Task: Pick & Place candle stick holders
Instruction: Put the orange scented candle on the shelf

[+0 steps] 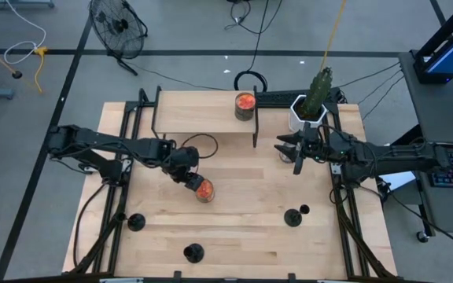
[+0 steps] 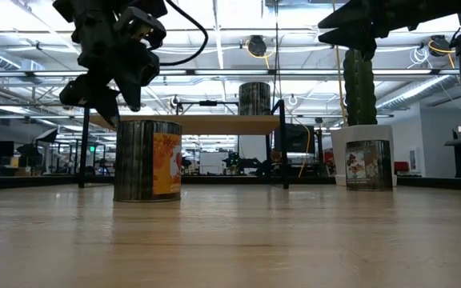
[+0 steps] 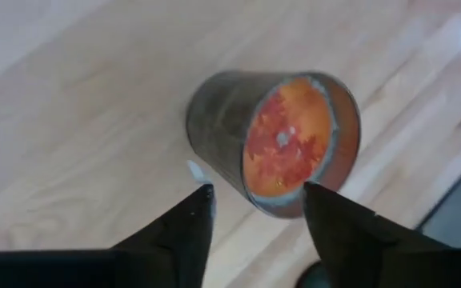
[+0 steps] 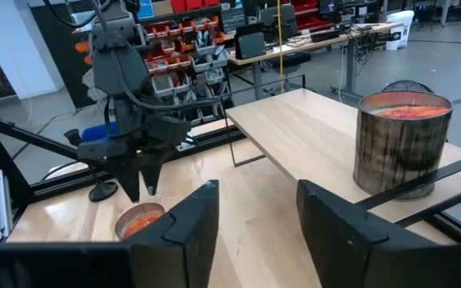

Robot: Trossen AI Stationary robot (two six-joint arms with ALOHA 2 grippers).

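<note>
Three matte-black candle stick holders stand on their round bases near the table's near edge: one at the left (image 1: 136,222), one at the front (image 1: 193,252), one at the right (image 1: 292,218). No gripper is near them. My left gripper (image 1: 191,179) is open, fingers pointing down just above a metal candle tin with orange wax (image 3: 282,144), which stands upright mid-table (image 1: 204,189). It also shows in the low view (image 2: 106,92) over that tin (image 2: 146,160). My right gripper (image 1: 288,151) is open and empty, raised at the right, in front of the shelf (image 4: 250,208).
A low wooden shelf (image 1: 203,118) at the back carries a second candle tin (image 1: 244,105). A cactus in a white pot (image 1: 311,102) stands at the back right. A third tin (image 2: 368,164) stands before the pot. Bare table lies between the tin and the holders.
</note>
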